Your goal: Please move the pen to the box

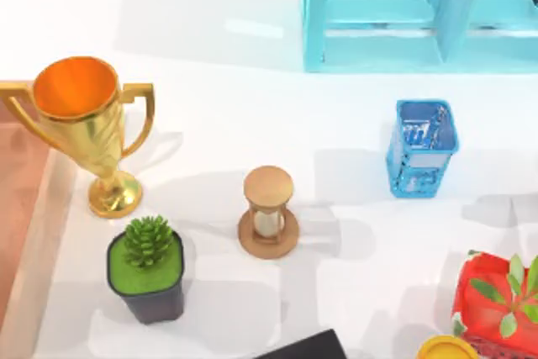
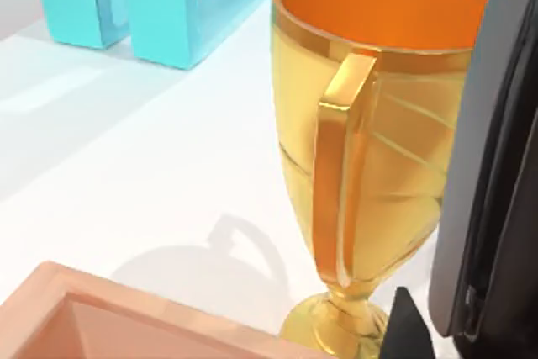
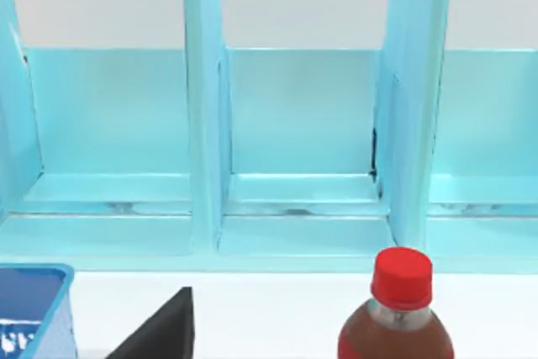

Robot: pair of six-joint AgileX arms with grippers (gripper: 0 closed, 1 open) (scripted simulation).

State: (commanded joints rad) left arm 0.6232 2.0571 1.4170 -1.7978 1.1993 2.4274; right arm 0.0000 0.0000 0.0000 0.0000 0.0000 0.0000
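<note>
My left gripper [image 2: 496, 208] hangs beside the gold trophy [image 2: 378, 124], near the pink box [image 2: 126, 321]. My right gripper [image 3: 160, 329] faces the cyan shelf [image 3: 294, 124]. I cannot tell where the pen lies or how either gripper is set.

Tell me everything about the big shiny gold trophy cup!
The shiny gold trophy cup stands upright on the white table near its left side. It looks like polished metal, with a wide round bowl that is orange inside and empty, two squared handles, a narrow stem and a round foot. The light wooden tray lies beside its foot, and the small green plant in a dark pot stands just in front, apart from it.
</note>
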